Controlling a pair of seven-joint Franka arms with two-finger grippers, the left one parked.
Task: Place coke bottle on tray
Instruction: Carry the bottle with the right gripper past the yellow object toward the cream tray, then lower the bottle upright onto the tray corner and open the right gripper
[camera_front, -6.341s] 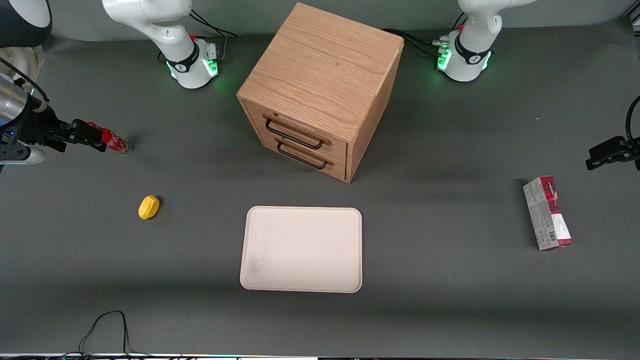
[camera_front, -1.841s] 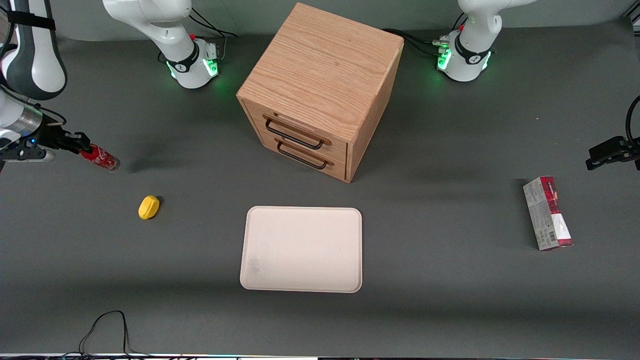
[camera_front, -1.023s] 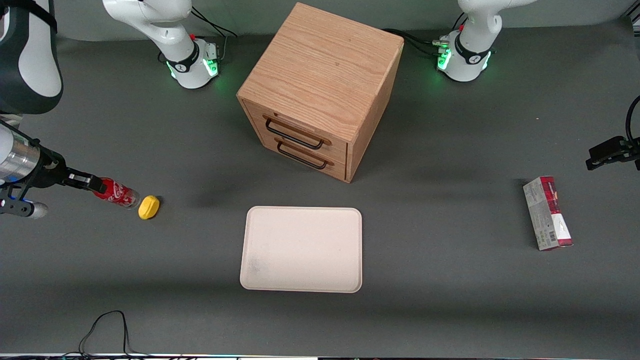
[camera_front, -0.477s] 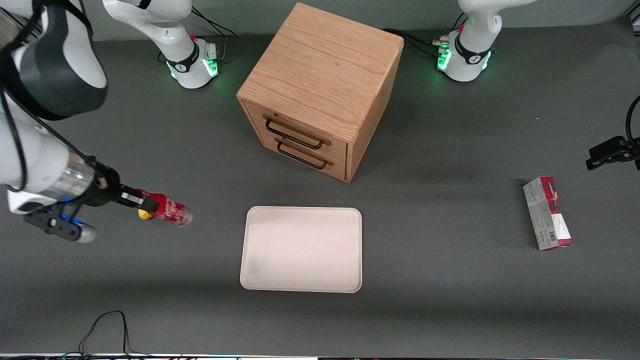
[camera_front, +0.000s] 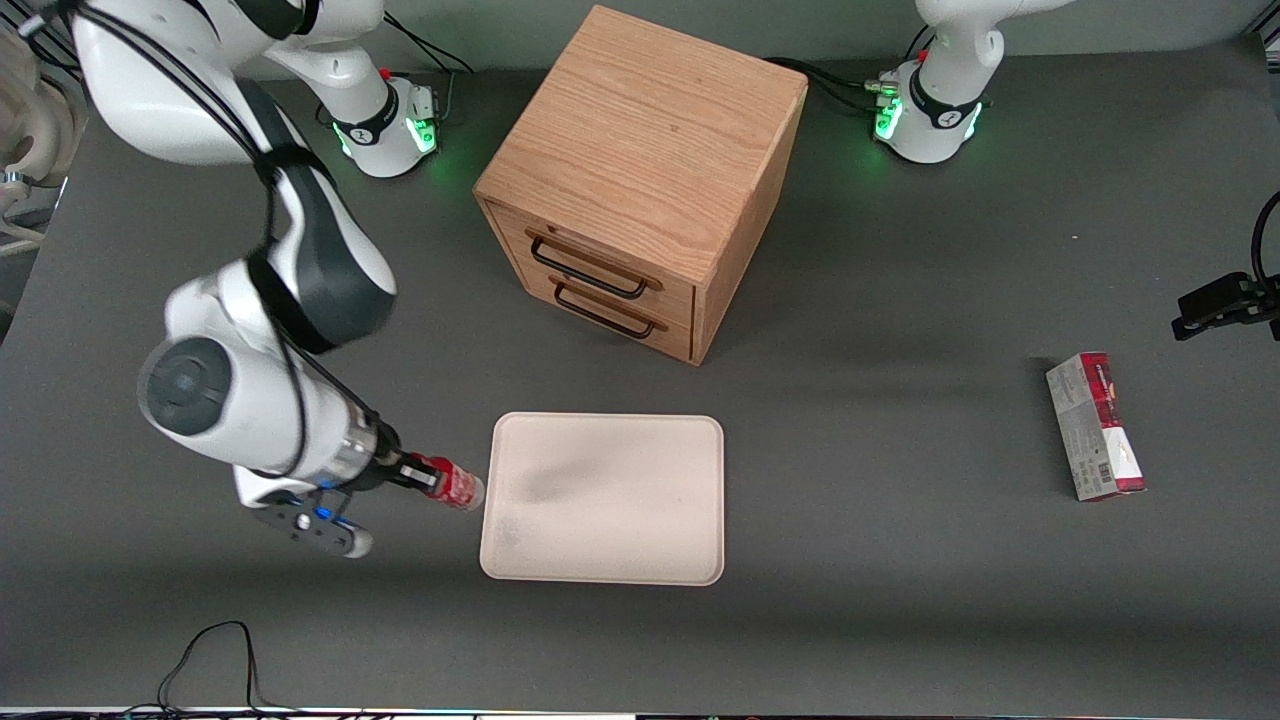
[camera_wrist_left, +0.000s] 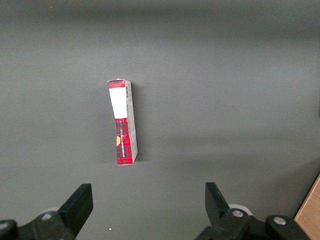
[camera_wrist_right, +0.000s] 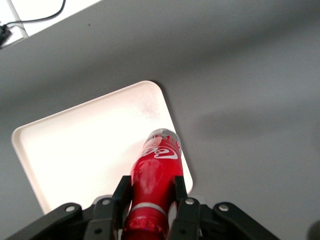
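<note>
My right gripper (camera_front: 425, 479) is shut on the coke bottle (camera_front: 450, 486), a slim red-labelled bottle, and holds it almost upright above the table. The bottle's base points down by the cream tray (camera_front: 640, 540) and sits just at the tray's edge toward the working arm's end. In the right wrist view the gripper (camera_wrist_right: 151, 194) clamps the bottle (camera_wrist_right: 156, 172) near its neck, with the tray (camera_wrist_right: 75, 150) beneath the bottle's base.
A wooden drawer cabinet (camera_front: 640, 180) stands farther from the front camera than the tray. A red-and-grey carton (camera_front: 1094, 426) lies toward the parked arm's end of the table, also in the left wrist view (camera_wrist_left: 122, 121). A black cable (camera_front: 205, 660) lies near the front edge.
My right arm has carried the bottle from the table's working-arm end, nearer to the front camera, up to the tray's edge. The yellow object is now hidden by the arm.
</note>
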